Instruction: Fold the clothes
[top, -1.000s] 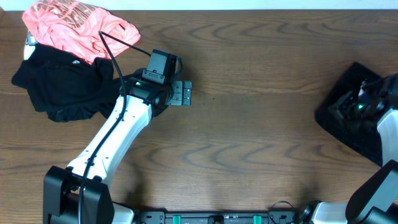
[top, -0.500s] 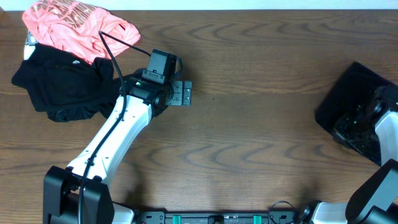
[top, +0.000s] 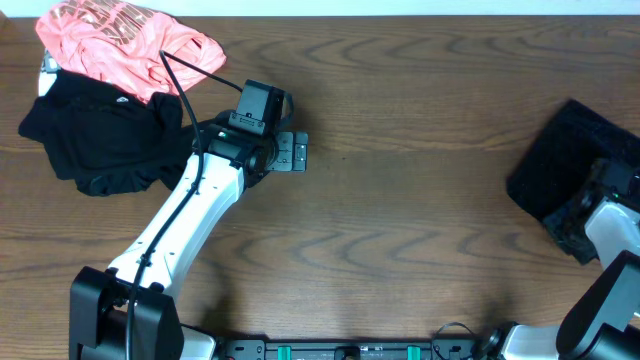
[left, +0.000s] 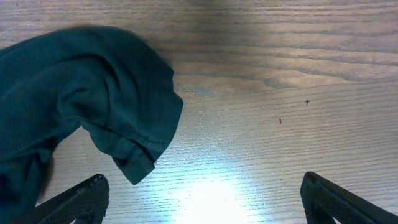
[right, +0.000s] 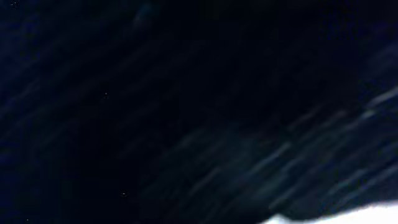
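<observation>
A pink garment (top: 125, 35) lies crumpled at the far left, with a black garment (top: 100, 140) bunched just in front of it. My left gripper (top: 291, 152) hovers well above bare wood to the right of that black garment, open and empty. In the left wrist view its fingers (left: 202, 199) stand wide apart, and a cuff of the dark garment (left: 87, 106) lies ahead to the left. Another black garment (top: 560, 150) lies at the right edge. My right gripper (top: 588, 215) is down on its near corner. The right wrist view shows only blurred dark cloth (right: 186, 93), and the fingers are hidden.
The brown wooden table (top: 420, 200) stretches between the two arms. The left arm's white link (top: 185, 225) runs diagonally from the front left. A white strip of the table's surroundings (top: 400, 8) runs along the far side.
My right arm has moved toward the front right, down across the black garment at the right edge. The left arm and the garments on the left have not moved.
</observation>
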